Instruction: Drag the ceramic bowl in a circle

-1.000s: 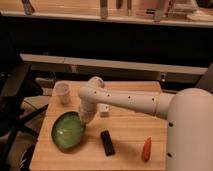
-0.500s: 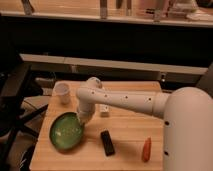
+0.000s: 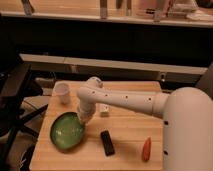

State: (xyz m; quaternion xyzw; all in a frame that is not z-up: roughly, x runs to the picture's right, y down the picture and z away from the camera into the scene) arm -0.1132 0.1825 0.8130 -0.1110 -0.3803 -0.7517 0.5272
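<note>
A green ceramic bowl (image 3: 66,132) sits on the wooden table (image 3: 125,130) at the front left. My white arm reaches from the right across the table. My gripper (image 3: 83,119) hangs down at the bowl's right rim, at or just inside its edge. The wrist hides where it meets the rim.
A white cup (image 3: 62,93) stands at the table's back left. A small white block (image 3: 104,109) lies behind my arm. A black rectangular object (image 3: 107,142) lies right of the bowl. An orange carrot-like object (image 3: 146,149) lies at the front right. The table's left edge is close to the bowl.
The arm's wrist has stayed almost still at the bowl's rim. The bowl has stayed almost where it was.
</note>
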